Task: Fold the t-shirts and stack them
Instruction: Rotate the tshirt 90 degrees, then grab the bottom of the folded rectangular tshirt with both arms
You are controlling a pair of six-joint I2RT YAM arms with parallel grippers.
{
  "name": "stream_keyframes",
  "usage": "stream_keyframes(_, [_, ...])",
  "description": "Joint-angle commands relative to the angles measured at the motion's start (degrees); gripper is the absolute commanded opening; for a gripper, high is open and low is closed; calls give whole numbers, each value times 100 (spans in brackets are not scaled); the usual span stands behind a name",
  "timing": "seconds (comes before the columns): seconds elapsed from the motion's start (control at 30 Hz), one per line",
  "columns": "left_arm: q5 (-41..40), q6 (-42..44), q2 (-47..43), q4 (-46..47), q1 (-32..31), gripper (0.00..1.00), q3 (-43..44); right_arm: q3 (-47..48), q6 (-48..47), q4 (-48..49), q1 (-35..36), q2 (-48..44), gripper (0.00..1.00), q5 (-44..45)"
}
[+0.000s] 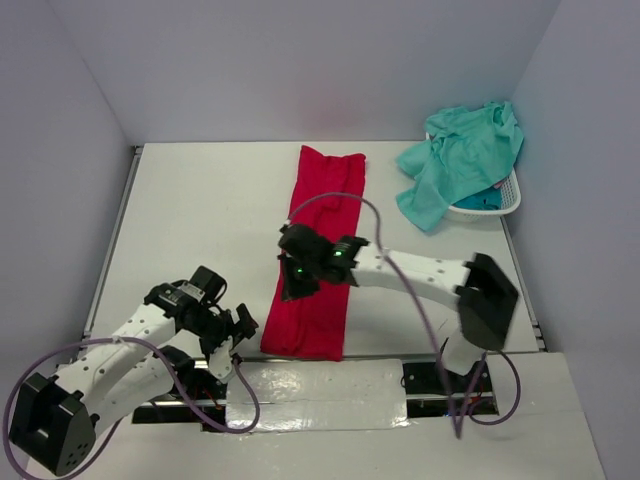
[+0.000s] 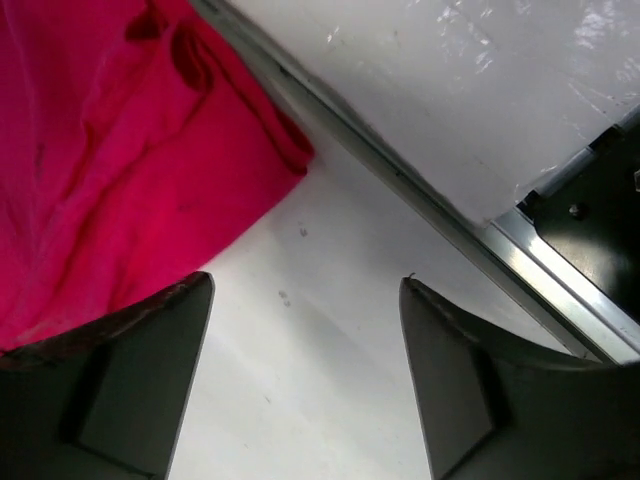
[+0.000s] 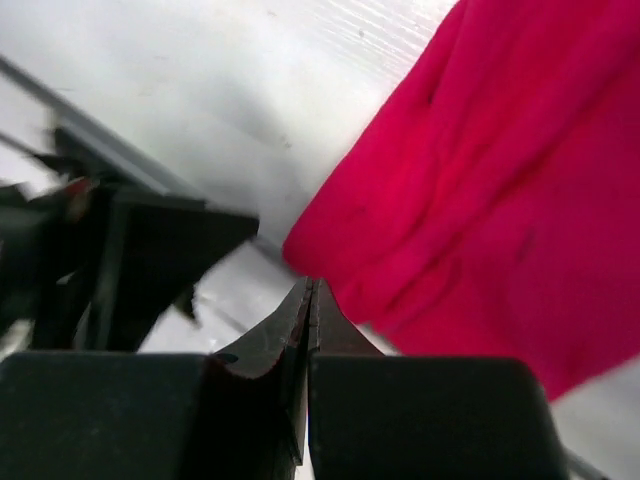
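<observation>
The crimson red t-shirt (image 1: 330,190) lies as a long narrow strip down the middle of the table; it also shows in the left wrist view (image 2: 130,150) and the right wrist view (image 3: 500,180). My right gripper (image 1: 293,288) hovers at the strip's left edge, shut (image 3: 312,285), with no cloth visible between its jaws. My left gripper (image 1: 238,335) is open and empty (image 2: 305,285) over bare table just left of the shirt's near corner. The mint-teal shirt (image 1: 465,150) and the darker teal-blue shirt (image 1: 485,198) sit in the basket. A small bit of the salmon pink shirt shows there too.
The white lattice basket (image 1: 505,205) stands at the far right by the wall. A metal rail (image 2: 420,190) and a shiny taped strip (image 1: 320,385) run along the table's near edge. Walls enclose the left, back and right.
</observation>
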Motion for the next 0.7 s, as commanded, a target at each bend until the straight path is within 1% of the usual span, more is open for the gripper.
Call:
stream_keyframes(0.0, [533, 624, 3, 144, -203, 96, -107, 648, -382, -292, 162, 985, 0, -37])
stream_keyframes(0.07, [271, 509, 117, 505, -431, 99, -115, 712, -321, -65, 162, 1266, 0, -176])
stream_keyframes(0.1, [148, 552, 265, 567, -676, 99, -124, 695, -286, 24, 162, 1303, 0, -186])
stream_keyframes(0.13, [-19, 544, 337, 715, -774, 99, -142, 668, -242, 94, 154, 1346, 0, -186])
stream_keyframes(0.17, [-116, 527, 416, 786, -906, 97, -168, 651, -224, 173, 162, 1460, 0, -230])
stream_keyframes(0.2, [-222, 526, 573, 865, -1194, 97, -194, 642, -224, 183, 162, 1522, 0, -256])
stream_keyframes(0.23, [-310, 335, 635, 1005, -1310, 95, -264, 624, -198, 191, 162, 1592, 0, -291])
stream_keyframes(0.27, [-354, 150, 706, 1485, -1503, 93, -282, 563, -171, 252, 171, 1663, 0, -344])
stream_keyframes(0.3, [-381, -104, 854, 1716, -1566, 92, -291, 519, -145, 270, 180, 1672, 0, -353])
stream_keyframes(0.33, [-390, -185, 934, 1893, -1619, 91, -256, 467, -110, 288, 197, 1663, 0, -327])
stream_keyframes(0.37, [-433, -203, 1126, 2068, -1689, 89, -230, 353, -83, 297, 206, 1620, 0, -275])
stream_keyframes(0.43, [-504, -28, 1312, 1992, -1733, 85, -177, 229, -57, 341, 206, 1576, 0, -265])
stream_keyframes(0.47, [-617, 68, 1391, 1895, -1742, 78, -194, 116, -39, 437, 206, 1558, 0, -274])
stream_keyframes(0.5, [-662, 139, 1479, 1834, -1786, 75, -229, 80, -22, 490, 206, 1558, 0, -318])
stream_keyframes(0.53, [-627, -26, 1489, 1946, -1795, 71, -299, 53, -30, 534, 215, 1566, 0, -362])
stream_keyframes(0.63, [-583, 34, 1541, 1948, -1909, 47, -309, 44, -92, 631, 224, 1707, 0, -572])
stream_keyframes(0.67, [-540, 8, 1559, 1921, -1970, 28, -300, -8, -75, 718, 224, 1725, 0, -634])
